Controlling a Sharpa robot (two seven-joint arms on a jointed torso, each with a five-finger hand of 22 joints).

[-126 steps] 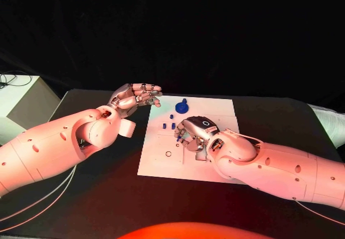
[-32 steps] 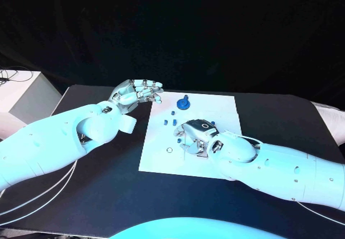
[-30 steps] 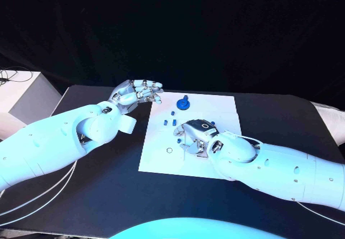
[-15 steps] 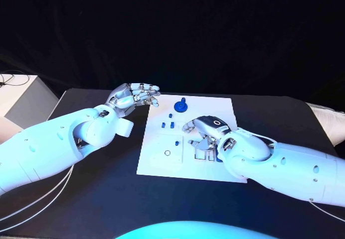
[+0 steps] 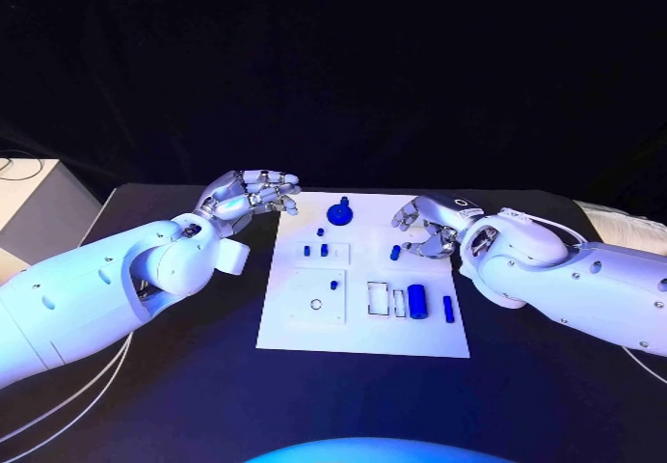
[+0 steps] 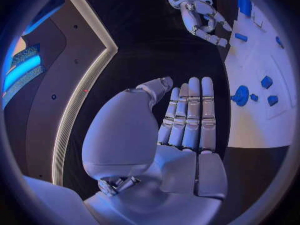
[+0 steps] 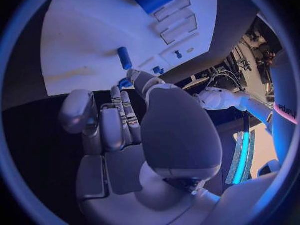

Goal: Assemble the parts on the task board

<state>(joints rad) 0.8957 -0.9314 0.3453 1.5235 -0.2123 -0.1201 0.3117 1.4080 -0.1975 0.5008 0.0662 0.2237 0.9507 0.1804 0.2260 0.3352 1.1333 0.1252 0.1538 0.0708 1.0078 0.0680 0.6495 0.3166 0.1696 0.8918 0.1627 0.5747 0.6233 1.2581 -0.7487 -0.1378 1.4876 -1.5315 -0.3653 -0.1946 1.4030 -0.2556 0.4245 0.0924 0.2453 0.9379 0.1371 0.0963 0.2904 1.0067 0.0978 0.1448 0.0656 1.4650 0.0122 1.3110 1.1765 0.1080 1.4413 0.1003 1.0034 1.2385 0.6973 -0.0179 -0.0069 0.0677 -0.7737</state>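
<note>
Board (image 5: 364, 328) flat white rectangle; blue cylinder (image 5: 415, 295) lying beside slots

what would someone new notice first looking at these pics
First, the white rectangular task board lying mid-table with small blue parts scattered on it, among them a round blue knob-like piece near its far edge and a thick blue cylinder toward its right side. Then the two silver hands flanking its far end: the left hand and the right hand.
</note>
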